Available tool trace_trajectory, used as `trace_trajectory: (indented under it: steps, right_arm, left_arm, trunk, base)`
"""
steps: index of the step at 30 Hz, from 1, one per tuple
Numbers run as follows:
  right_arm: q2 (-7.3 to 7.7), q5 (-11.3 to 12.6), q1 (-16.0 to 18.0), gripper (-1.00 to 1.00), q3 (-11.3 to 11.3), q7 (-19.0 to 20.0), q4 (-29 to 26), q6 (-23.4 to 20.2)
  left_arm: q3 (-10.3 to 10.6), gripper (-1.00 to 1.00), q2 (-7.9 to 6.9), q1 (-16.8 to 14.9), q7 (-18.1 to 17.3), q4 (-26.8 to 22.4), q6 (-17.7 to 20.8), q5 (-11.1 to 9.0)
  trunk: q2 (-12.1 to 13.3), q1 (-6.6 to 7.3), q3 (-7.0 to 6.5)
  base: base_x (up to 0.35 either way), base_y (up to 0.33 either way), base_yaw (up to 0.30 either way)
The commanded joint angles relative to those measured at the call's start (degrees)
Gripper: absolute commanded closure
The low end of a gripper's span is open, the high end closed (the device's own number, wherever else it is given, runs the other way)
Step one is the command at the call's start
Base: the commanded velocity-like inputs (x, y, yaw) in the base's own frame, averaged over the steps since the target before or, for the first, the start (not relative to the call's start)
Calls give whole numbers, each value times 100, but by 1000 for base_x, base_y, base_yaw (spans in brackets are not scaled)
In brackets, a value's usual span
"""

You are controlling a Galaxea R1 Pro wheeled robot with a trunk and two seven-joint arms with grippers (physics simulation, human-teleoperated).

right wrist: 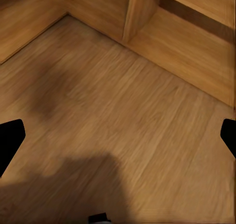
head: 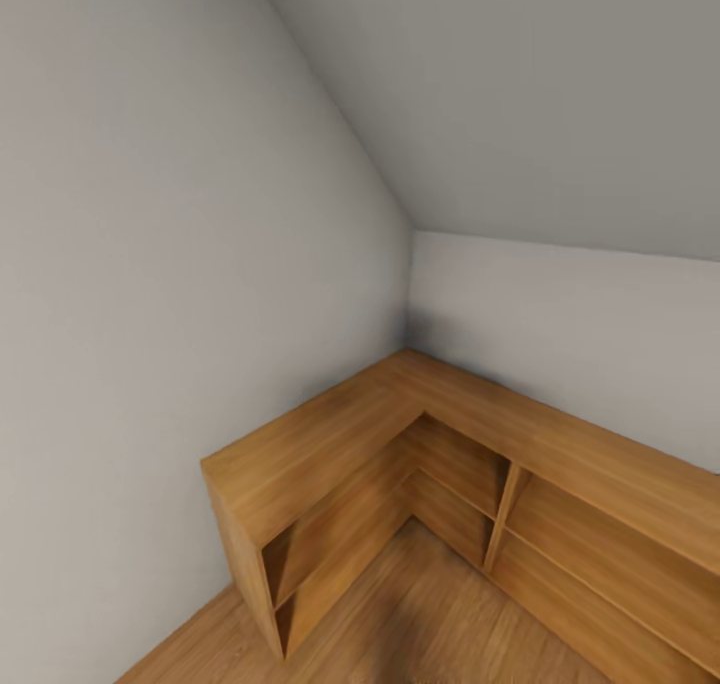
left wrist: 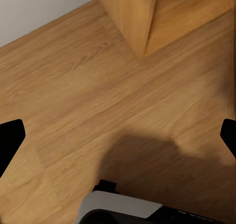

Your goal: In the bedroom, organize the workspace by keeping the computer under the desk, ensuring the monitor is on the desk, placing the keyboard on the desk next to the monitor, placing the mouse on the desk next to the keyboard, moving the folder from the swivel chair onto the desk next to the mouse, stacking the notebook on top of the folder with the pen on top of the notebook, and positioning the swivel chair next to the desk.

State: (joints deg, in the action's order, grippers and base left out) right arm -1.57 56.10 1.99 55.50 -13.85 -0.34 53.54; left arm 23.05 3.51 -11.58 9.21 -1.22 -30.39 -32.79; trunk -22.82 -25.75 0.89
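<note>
No desk, chair or computer gear in sight; robot faces a room corner with a low L-shaped wooden shelf unit (head: 420,444) on wood floor (left wrist: 88,96). Both jaws spread wide, empty. Risk: rolling forward here bumps the shelf; base must turn away first.

No text, label or number can be read, as far as these soft renders show.
</note>
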Motion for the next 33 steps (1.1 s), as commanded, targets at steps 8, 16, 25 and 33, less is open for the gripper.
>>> trace_trajectory:
  steps: [8,16,25,33]
  right_arm:
    - [-1,6,3,-100,48,-13,-1,6]
    - [3,6,3,-100,48,31,-1,7]
    - [7,6,3,-100,46,36,-1,7]
    - [7,6,3,-100,47,33,-1,7]
  left_arm:
    - [43,-100,1,-2,46,-1,-11,-8]
    - [43,-100,1,-2,46,-1,-15,-8]
    - [41,-100,1,-2,47,-1,-15,-8]
    - [46,-100,1,-2,43,-1,-14,-8]
  trunk:
    - [-10,-3,46]
    - [-10,-3,52]
    - [-10,-3,52]
    - [-10,-3,52]
  base:
    - [0,2,-255]
    - [155,146,-285]
    - [30,19,-292]
    - [36,3,-292]
